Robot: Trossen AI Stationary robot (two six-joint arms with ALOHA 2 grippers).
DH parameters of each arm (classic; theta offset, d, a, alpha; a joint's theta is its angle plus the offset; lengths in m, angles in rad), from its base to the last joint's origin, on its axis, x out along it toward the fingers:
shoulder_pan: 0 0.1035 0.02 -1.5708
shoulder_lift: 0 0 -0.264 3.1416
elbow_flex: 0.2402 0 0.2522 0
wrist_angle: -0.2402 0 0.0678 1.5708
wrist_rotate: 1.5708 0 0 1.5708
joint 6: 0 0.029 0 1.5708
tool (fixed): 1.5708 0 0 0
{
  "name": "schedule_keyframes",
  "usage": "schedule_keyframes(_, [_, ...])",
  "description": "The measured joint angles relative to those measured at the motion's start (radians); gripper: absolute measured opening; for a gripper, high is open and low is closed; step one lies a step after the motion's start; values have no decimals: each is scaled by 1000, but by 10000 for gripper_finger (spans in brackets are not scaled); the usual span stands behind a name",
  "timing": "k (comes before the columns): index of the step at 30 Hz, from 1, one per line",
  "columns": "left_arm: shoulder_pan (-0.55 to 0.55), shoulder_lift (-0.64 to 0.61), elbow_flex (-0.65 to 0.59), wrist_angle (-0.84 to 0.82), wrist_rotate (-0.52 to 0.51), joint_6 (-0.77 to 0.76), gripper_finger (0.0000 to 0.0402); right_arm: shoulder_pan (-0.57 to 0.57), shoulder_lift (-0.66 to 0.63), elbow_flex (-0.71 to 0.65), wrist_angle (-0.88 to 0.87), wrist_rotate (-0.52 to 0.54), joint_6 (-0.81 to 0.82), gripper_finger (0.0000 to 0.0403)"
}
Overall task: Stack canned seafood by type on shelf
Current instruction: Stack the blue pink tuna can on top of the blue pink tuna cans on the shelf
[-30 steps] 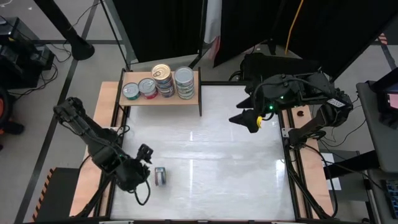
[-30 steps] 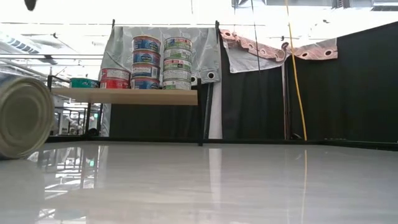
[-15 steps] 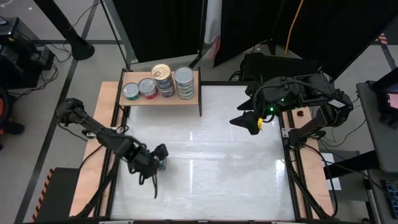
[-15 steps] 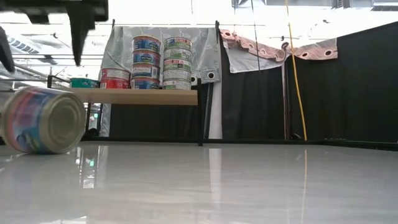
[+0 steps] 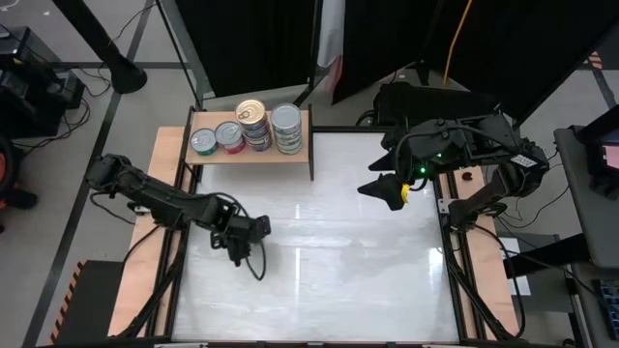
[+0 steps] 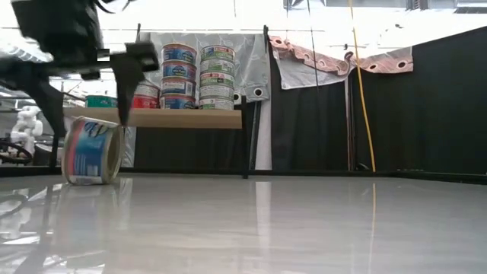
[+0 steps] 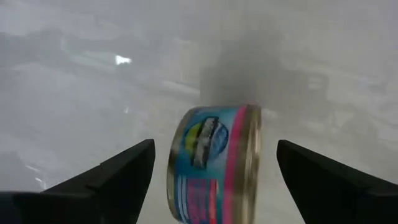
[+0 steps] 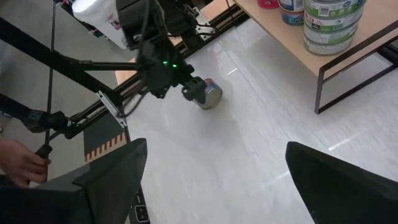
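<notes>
One tin of canned seafood (image 7: 214,165), with a blue and pink label and a gold lid, lies on its side on the white table; it also shows in the low view (image 6: 93,151). My left gripper (image 7: 214,146) hangs just above it, pointing down and open, one finger on each side with a gap. In the high view my left gripper (image 5: 240,244) hides the tin. The shelf (image 5: 251,155) at the far left carries a teal tin (image 5: 203,142), a red tin (image 5: 229,136) and two stacks (image 6: 179,76) (image 6: 217,76). My right gripper (image 5: 387,187) waits open, high at the right.
Wooden strips (image 5: 166,184) and dark rails run along the table's left and right sides. The shelf's dark end panel (image 5: 311,145) stands on the table. A person's hand (image 8: 18,163) shows beyond the table's left side. A wide stretch of white tabletop (image 5: 338,251) lies between the arms.
My left gripper has swung from the near left corner toward the table's middle and down over the tin, rolling its wrist as it went. The tin, on its side, has rolled away from the near edge.
</notes>
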Motion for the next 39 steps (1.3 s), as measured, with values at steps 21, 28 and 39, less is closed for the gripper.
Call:
schedule_keyframes(21, [227,33,-7,3,15,31,203,-1,0,0,-1,0,-66,375])
schedule_keyframes(28, [246,33,-4,5,2,-18,200,-1,0,0,0,35,-79,375])
schedule_keyframes(39, [172,-36,234,33,-140,-532,199,-13,0,0,0,51,-148,375])
